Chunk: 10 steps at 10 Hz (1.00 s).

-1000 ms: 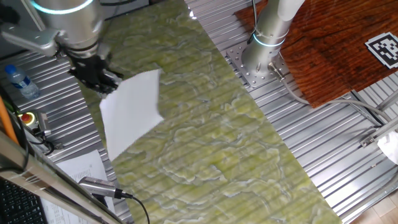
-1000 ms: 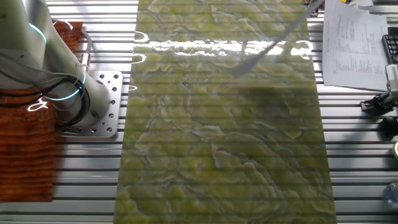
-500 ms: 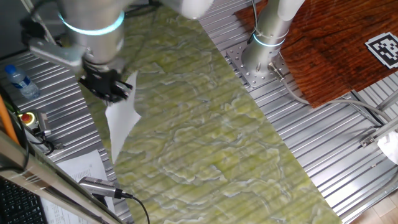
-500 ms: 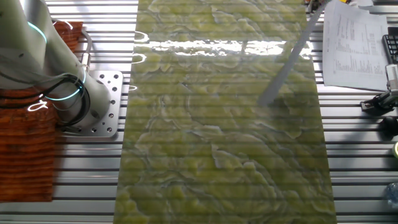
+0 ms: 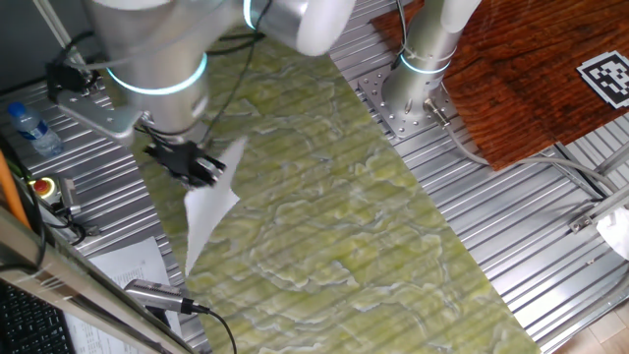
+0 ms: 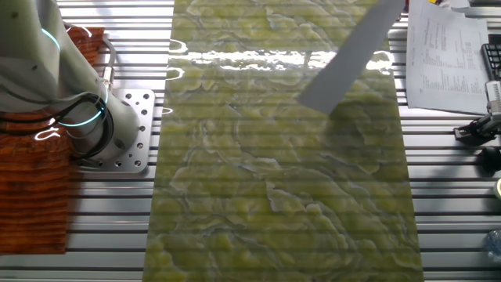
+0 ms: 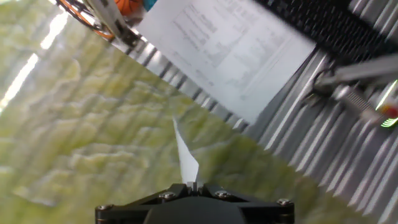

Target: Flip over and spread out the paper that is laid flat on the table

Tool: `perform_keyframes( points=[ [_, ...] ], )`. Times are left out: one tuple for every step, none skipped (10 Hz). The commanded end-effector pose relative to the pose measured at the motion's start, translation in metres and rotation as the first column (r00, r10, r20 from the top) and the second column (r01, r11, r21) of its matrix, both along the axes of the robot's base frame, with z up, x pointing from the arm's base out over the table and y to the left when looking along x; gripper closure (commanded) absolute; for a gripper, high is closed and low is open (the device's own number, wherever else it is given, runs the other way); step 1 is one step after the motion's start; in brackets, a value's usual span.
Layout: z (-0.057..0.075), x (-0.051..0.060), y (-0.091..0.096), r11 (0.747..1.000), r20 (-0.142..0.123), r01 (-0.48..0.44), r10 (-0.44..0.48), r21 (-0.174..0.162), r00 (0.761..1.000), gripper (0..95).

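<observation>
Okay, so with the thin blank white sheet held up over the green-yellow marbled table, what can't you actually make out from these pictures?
- Gripper fingertips: one fixed view shows them too dark and small to read the jaws; the other fixed view doesn't show the gripper at all.
- Thin blank white sheet: its gripped end runs off the top edge there; the hand view shows only an edge-on sliver.
- Whether the sheet's lower corner touches the green-yellow marbled table: cannot tell.
- Printed page: text blurred in the hand view.
</observation>
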State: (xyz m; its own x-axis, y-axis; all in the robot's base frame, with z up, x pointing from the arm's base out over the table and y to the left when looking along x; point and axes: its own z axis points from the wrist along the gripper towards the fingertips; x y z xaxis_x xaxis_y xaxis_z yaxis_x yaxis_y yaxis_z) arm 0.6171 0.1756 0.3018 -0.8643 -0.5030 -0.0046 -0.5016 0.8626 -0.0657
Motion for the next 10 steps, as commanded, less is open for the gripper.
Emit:
perform_keyframes(
  points=[
    [-0.020, -0.023, 0.044, 0.989, -0.095, 0.150, -0.149, 0.005, 0.984, 95.0],
    [-0.025, -0.032, 0.057, 0.984, -0.096, 0.176, -0.174, 0.012, 0.980, 95.0],
    [-0.027, -0.039, 0.067, 0.981, -0.098, 0.195, -0.192, 0.023, 0.977, 95.0],
    [-0.029, -0.046, 0.076, 0.978, -0.102, 0.206, -0.203, 0.025, 0.974, 95.0],
    [-0.031, -0.051, 0.081, 0.975, -0.108, 0.223, -0.219, 0.026, 0.970, 95.0],
    [-0.036, -0.055, 0.081, 0.965, -0.129, 0.255, -0.246, 0.059, 0.961, 95.0],
    [-0.039, -0.058, 0.079, 0.957, -0.141, 0.278, -0.266, 0.080, 0.954, 95.0],
    [-0.043, -0.060, 0.077, 0.952, -0.149, 0.294, -0.279, 0.087, 0.949, 95.0],
    [-0.046, -0.062, 0.076, 0.950, -0.151, 0.301, -0.286, 0.088, 0.946, 95.0],
    [-0.050, -0.063, 0.076, 0.944, -0.157, 0.316, -0.300, 0.090, 0.941, 95.0]
  ],
)
